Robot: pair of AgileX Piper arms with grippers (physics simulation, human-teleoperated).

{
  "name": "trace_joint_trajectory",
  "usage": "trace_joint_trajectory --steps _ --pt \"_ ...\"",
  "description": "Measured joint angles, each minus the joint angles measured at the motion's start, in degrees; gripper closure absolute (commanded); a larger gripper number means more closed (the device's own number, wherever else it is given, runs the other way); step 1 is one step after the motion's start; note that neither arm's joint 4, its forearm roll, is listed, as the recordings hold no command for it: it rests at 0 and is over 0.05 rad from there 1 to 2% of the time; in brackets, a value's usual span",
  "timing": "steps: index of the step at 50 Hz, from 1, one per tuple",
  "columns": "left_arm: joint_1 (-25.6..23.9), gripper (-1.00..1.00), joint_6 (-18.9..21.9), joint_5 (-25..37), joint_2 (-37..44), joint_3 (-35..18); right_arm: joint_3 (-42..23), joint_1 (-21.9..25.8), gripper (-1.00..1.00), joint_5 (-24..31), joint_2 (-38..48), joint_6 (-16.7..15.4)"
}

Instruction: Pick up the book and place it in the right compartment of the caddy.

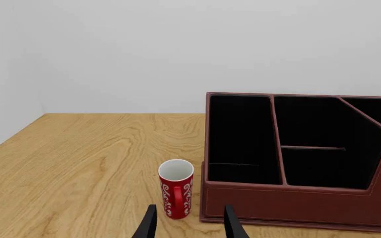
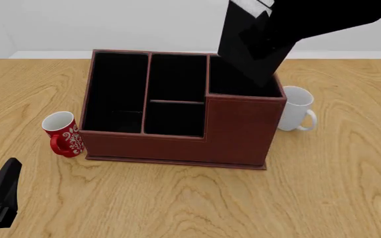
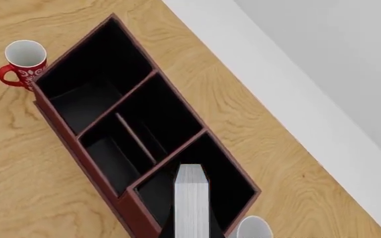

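Observation:
The reddish-brown caddy stands mid-table; it also shows in the left wrist view and the right wrist view. The black book hangs tilted over the right compartment, with its lower corner at the opening. In the right wrist view its white page edges sit above that compartment. My right gripper is shut on the book, its fingers mostly hidden. My left gripper is open and empty, low near the table's front left, facing the caddy.
A red patterned mug stands against the caddy's left side, just ahead of my left gripper's fingers. A white mug stands to the right of the caddy. The caddy's other sections hold nothing.

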Motion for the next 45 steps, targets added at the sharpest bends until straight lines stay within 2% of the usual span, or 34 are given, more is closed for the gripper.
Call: trace_joint_trajectory --steps 45 --pt "0.00 -1.00 0.00 0.00 0.00 0.00 4.41 -2.37 1.00 -6.20 6.58 1.97"
